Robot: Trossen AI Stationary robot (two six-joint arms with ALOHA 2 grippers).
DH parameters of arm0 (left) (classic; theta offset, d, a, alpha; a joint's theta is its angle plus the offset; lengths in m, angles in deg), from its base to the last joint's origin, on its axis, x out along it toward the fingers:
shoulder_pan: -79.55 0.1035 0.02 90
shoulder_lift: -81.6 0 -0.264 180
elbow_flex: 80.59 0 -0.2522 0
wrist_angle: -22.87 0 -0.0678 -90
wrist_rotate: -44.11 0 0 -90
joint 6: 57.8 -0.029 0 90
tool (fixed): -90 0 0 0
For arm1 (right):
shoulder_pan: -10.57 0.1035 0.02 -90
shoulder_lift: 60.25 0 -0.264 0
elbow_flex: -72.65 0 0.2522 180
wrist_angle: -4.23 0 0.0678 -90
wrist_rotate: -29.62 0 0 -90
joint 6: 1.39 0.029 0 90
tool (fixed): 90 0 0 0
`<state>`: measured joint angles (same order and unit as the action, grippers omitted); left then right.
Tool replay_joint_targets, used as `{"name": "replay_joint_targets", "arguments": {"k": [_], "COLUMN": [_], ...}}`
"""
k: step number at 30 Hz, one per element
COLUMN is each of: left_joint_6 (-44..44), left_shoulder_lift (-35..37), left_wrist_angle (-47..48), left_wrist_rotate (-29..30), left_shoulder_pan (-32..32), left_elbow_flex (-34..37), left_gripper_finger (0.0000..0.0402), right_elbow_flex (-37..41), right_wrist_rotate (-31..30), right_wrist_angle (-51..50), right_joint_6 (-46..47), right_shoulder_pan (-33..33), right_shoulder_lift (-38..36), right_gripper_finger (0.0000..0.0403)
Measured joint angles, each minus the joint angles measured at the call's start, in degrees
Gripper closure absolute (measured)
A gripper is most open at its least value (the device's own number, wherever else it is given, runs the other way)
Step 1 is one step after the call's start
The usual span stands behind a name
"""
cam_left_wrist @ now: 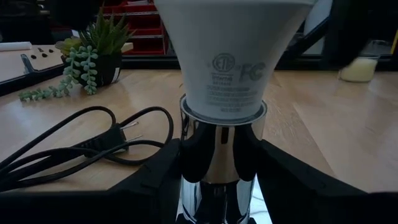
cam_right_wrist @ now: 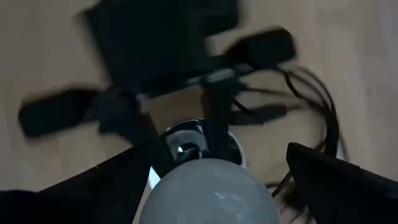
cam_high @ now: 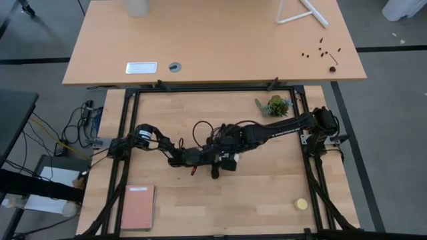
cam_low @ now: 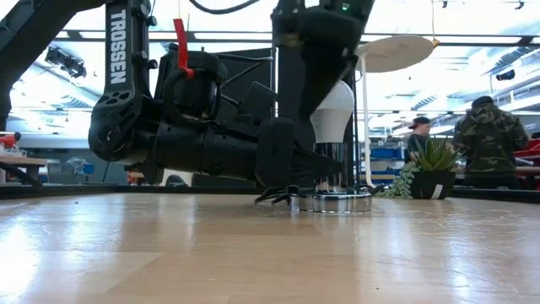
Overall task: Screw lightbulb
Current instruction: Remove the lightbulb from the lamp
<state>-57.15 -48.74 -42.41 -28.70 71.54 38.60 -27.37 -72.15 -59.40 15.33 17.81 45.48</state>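
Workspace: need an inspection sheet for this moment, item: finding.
Surface: wooden table, bare around the centre.
Job's things: lightbulb upright in the chrome socket.
Clutter: pink notebook, yellow candle, potted plant.
Hands: left hand clamps the socket stem; right hand open, fingers astride the bulb, apart from it.
Cables: black cord with plug lies beside the socket.
Surroundings: second table; two people in the room behind.

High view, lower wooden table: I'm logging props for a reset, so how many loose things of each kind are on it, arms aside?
Lightbulb: 1
Chrome socket with black cord: 1
Potted plant: 1
Yellow candle: 1
Pink notebook: 1
Total: 5
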Motion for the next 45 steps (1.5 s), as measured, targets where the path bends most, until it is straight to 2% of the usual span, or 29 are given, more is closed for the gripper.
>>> {"name": "replay_joint_targets", "arguments": {"k": [5,7,14,22,31,39,45], "left_joint_6": [1.1,1.2,1.5,1.5,1.5,1.7,1.7], "left_shoulder_lift": [0.0,0.0,0.0,0.0,0.0,0.0,0.0], "left_wrist_angle": [0.1,0.1,0.1,0.4,-0.1,-0.2,-0.2], "left_wrist_rotate": [0.0,0.0,0.0,0.0,-0.1,-0.1,-0.1], "left_shoulder_pan": [0.0,0.0,0.0,0.0,0.0,0.0,0.0], "left_elbow_flex": [0.0,0.0,0.0,0.0,0.0,0.0,0.0], "left_gripper_finger": [0.0219,0.0219,0.0219,0.0219,0.0219,0.0219,0.0219], "right_elbow_flex": [0.0,0.0,0.0,0.3,3.5,6.3,8.8], "right_wrist_rotate": [-0.3,-0.6,-3.4,-8.6,-13.9,-15.9,-21.6], "right_wrist_angle": [-1.1,-1.3,-5.2,-4.9,-4.1,0.5,3.9], "right_joint_6": [22.8,29.1,47.7,62.5,70.2,69.9,70.6], "right_shoulder_pan": [0.1,0.5,1.7,4.9,7.5,7.8,9.5], "right_shoulder_lift": [0.0,0.0,0.0,0.0,0.1,0.1,0.1], "right_gripper_finger": [0.0021,0.0021,0.0025,0.0027,0.0027,0.0028,0.0030]}}
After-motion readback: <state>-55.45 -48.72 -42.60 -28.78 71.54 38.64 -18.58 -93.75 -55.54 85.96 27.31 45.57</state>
